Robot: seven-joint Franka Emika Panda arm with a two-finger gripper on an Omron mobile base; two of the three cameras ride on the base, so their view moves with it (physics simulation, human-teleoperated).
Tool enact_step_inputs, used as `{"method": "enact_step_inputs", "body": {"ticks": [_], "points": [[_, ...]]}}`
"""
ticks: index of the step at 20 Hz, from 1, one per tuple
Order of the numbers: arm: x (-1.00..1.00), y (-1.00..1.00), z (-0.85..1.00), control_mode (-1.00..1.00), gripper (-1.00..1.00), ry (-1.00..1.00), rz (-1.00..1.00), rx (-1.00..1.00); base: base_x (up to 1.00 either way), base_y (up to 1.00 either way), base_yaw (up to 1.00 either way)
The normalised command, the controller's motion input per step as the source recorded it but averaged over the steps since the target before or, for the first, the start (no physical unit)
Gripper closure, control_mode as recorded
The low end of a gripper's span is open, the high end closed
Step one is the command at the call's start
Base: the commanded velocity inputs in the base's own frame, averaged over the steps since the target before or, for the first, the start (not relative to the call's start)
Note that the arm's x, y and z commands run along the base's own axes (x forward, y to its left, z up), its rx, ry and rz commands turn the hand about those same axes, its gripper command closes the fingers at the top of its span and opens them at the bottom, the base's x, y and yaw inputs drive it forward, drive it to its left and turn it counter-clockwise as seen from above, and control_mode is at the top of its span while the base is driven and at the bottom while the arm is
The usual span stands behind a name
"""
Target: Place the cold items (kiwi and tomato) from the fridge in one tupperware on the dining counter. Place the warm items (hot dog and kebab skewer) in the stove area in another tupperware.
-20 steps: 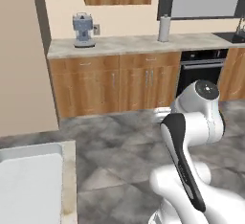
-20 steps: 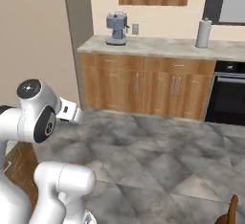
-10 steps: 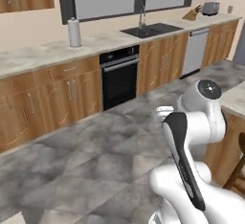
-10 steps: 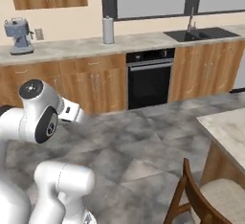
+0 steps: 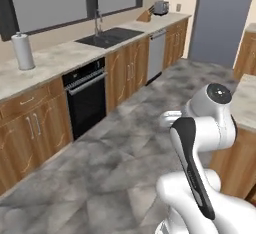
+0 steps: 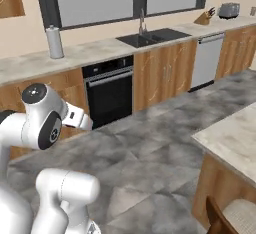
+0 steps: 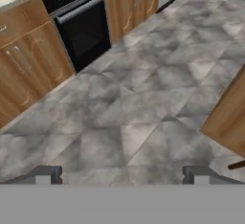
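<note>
Claw (image 7: 122, 173) spread wide, empty, aimed at floor (image 7: 143, 98). Dishwasher (image 5: 225, 20) sits at my 1 o'clock past the oven (image 5: 86, 98); kiwi and tomato presumably inside the fridge, unseen. Dining surface (image 6: 235, 138) at 3 o'clock.

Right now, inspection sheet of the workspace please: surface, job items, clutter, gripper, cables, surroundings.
Surface: beige stone counter, grey tiled floor in front.
Job's things: nothing seen.
Clutter: white paper towel roll, wooden knife block, silver toaster on the counter.
Gripper: open and holding nothing, pointed at the floor.
Cables: nothing seen.
Surroundings: black built-in oven, dark sink with tap, stainless dishwasher, wooden cabinets, dining counter corner, chair.
</note>
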Motion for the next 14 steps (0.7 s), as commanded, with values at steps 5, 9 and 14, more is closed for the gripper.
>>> {"method": "enact_step_inputs", "body": {"ticks": [5,9,14], "points": [[0.0,0.0,0.0,1.0,-1.0,0.0,0.0,0.0,0.97,0.52,-0.6],[0.0,0.0,0.0,1.0,-1.0,0.0,0.0,0.0,0.92,0.52,-0.62],[0.0,0.0,0.0,1.0,-1.0,0.0,0.0,0.0,0.95,0.55,-0.6]]}}
